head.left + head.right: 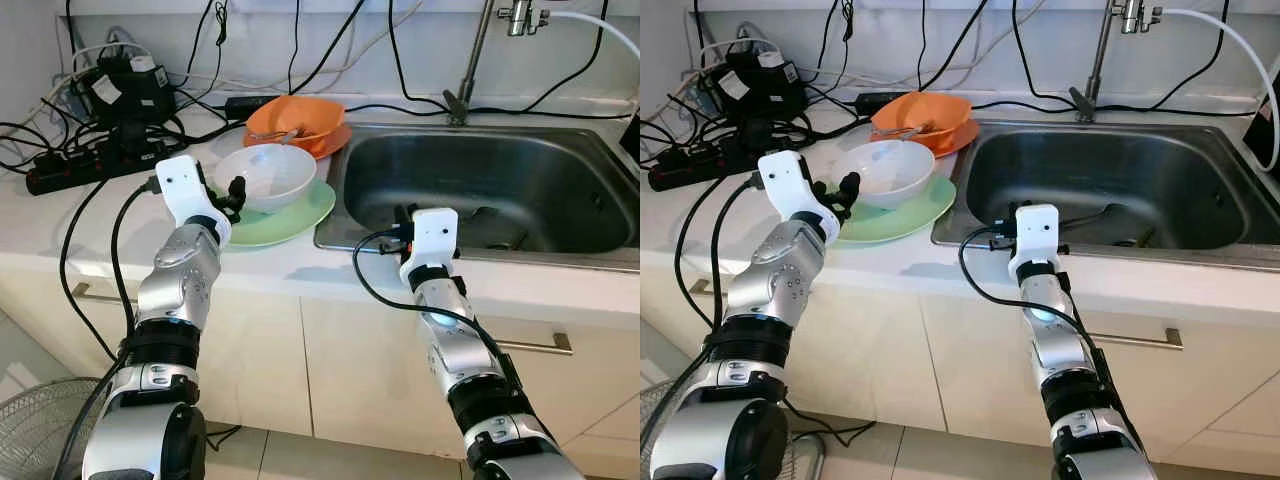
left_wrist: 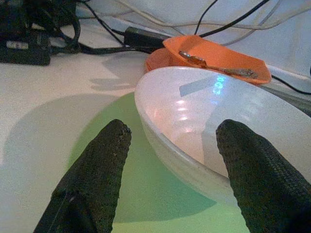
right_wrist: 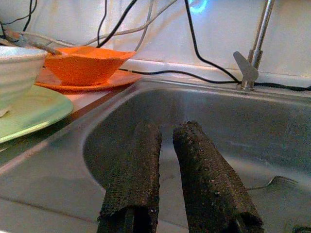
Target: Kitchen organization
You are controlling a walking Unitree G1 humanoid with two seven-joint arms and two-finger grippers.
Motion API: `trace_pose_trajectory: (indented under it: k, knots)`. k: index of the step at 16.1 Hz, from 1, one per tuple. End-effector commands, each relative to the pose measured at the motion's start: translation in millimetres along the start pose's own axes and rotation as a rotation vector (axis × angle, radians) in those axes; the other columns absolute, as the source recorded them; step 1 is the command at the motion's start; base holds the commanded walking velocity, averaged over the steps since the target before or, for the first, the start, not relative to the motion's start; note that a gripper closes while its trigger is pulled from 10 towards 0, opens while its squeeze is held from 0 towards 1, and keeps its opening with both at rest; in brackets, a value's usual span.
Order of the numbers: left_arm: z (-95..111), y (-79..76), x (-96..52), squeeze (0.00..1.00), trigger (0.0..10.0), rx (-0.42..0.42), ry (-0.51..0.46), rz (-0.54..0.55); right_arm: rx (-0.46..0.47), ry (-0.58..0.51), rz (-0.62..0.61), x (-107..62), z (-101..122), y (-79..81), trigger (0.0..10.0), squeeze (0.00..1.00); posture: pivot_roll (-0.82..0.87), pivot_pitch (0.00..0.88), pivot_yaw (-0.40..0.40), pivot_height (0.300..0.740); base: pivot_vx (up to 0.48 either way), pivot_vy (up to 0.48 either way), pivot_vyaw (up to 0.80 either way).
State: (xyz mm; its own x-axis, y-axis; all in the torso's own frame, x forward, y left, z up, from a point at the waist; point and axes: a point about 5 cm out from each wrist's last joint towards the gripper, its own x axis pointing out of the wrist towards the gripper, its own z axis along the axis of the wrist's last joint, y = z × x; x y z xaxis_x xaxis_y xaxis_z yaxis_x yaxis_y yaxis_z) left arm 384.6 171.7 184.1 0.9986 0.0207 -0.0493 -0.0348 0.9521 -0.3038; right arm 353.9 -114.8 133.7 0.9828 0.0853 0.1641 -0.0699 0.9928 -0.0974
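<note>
The left end effector [image 2: 170, 160], fingers spread wide, straddles the near rim of the white bowl [image 1: 266, 176] on the green plate [image 1: 300, 218], while the right end effector [image 3: 177, 170], fingers nearly together, idles over the sink [image 1: 480, 180].

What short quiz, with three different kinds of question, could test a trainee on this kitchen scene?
1. True or false: the white bowl sits on the green plate.
2. What lies in the orange bowl? A) a sponge B) a spoon C) a cup
3. Fill in: the right gripper points into the ____.

Key
1. True.
2. B, a spoon.
3. Sink. Its jaws are nearly closed and hold nothing. The left gripper has open jaws at the white bowl's rim.
</note>
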Motion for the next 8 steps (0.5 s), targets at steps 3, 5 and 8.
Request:
trace_pose_trajectory:
  k: [3,5,8]
  knots:
    - [-0.5,-3.4,1.2,0.00,10.0,-0.055,0.032,-0.005,0.005,0.006,0.000,-0.4,0.7,0.6,10.0,0.00,0.04,0.000,0.078,0.740,0.000,0.000,0.00]
    - [-7.6,-9.7,-0.1,0.00,10.0,-0.100,0.070,-0.003,-0.003,0.015,0.002,0.3,0.4,-0.3,10.0,0.00,0.05,0.000,0.075,0.740,0.000,0.000,0.00]
    - [-21.7,-27.2,-4.6,0.00,10.0,-0.228,0.134,-0.024,-0.005,0.018,0.009,1.4,0.9,1.6,10.0,0.00,0.05,0.000,0.070,0.740,0.000,0.000,0.00]
